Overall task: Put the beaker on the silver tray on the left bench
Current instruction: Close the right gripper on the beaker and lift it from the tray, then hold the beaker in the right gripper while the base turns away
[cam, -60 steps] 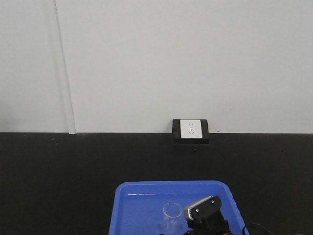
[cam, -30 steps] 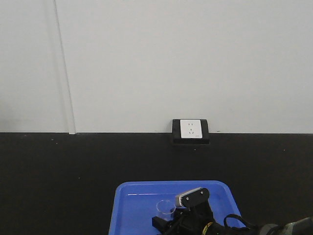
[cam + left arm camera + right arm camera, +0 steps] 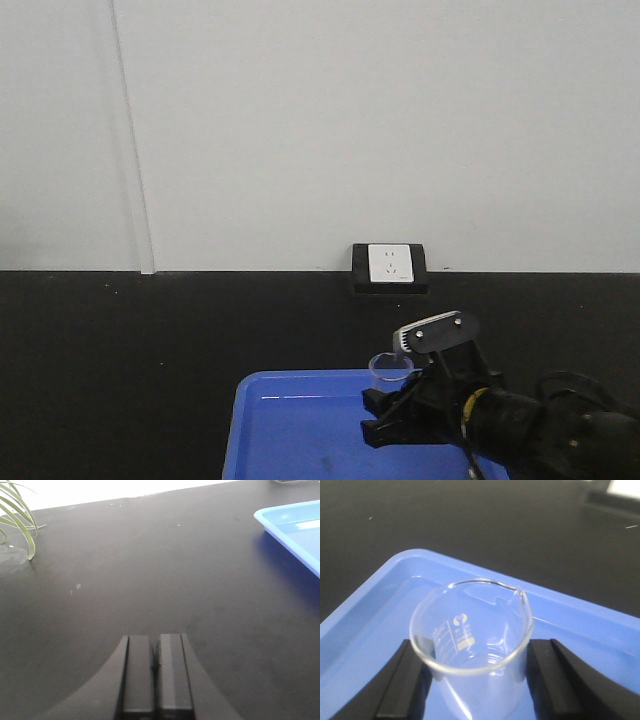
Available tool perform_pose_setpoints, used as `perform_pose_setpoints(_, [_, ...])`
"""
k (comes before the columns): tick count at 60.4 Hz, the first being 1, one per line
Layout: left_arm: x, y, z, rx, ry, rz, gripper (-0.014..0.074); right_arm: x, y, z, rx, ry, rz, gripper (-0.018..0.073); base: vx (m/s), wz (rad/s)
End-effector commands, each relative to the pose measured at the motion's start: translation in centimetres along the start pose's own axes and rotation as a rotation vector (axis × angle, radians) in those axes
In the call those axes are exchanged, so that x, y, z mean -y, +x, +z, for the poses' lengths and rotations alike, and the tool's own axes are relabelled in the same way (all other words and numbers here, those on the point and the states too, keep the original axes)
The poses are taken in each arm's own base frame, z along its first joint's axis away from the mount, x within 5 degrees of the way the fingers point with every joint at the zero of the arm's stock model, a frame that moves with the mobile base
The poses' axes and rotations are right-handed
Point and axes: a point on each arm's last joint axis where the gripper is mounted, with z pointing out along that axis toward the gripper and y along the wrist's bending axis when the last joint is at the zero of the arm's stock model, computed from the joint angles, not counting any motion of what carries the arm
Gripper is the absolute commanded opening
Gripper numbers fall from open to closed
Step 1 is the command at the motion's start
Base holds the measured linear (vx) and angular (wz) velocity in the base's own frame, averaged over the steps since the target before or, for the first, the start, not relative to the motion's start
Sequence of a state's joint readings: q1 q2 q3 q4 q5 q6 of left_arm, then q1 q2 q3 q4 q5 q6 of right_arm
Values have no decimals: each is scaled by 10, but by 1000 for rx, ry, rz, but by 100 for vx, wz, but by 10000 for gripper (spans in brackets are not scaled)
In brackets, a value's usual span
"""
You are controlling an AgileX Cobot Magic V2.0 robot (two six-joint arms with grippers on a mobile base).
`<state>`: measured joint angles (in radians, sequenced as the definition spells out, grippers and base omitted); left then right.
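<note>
The beaker (image 3: pixel 470 640), small clear glass with white printed marks and a spout, stands upright between the two black fingers of my right gripper (image 3: pixel 477 680), which is shut on it. In the front view the beaker (image 3: pixel 390 368) hangs above the far rim of the blue tray (image 3: pixel 300 420), with the right gripper (image 3: pixel 392 402) just below it. My left gripper (image 3: pixel 156 641) is shut with nothing in it, low over the bare black countertop (image 3: pixel 150 570). The silver tray is out of view.
The blue tray (image 3: pixel 295 530) lies to the right of the left gripper on the black countertop. A white socket in a black box (image 3: pixel 390 266) sits at the foot of the white wall. Green plant leaves (image 3: pixel 17 515) hang at the far left.
My right gripper has risen with the beaker, from low inside the blue tray up and to the right, to the height of the tray's far rim.
</note>
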<state>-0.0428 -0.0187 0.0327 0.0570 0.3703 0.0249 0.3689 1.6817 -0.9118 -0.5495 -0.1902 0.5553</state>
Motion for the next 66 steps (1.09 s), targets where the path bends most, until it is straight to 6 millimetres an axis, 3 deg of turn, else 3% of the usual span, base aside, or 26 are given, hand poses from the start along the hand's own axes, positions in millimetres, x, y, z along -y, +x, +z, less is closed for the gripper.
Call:
perform_pose_setpoints(1, [1,-1,2,64,7,-2,1,-5,-23,-48,135,-12,-9,-14,0,0])
perform_pose_setpoints(13, [1,-1,2,64,7,-2,1,-11,14,-112,154,-13,-18,-14,0,0])
perform_pose_setpoints(24, [1,-1,2,64,7,-2,1,-14,44,-139,149,-12,-46,-14,0,0])
perform_pose_setpoints(36, [1,-1,2,64,7,-2,1,-15,50,-148,161,-9,-48,-12,0,0])
perform_pose_setpoints(66, [1,-1,2,64,7,-2,1,-15,50,-148,161,-9,-48,-12,0,0])
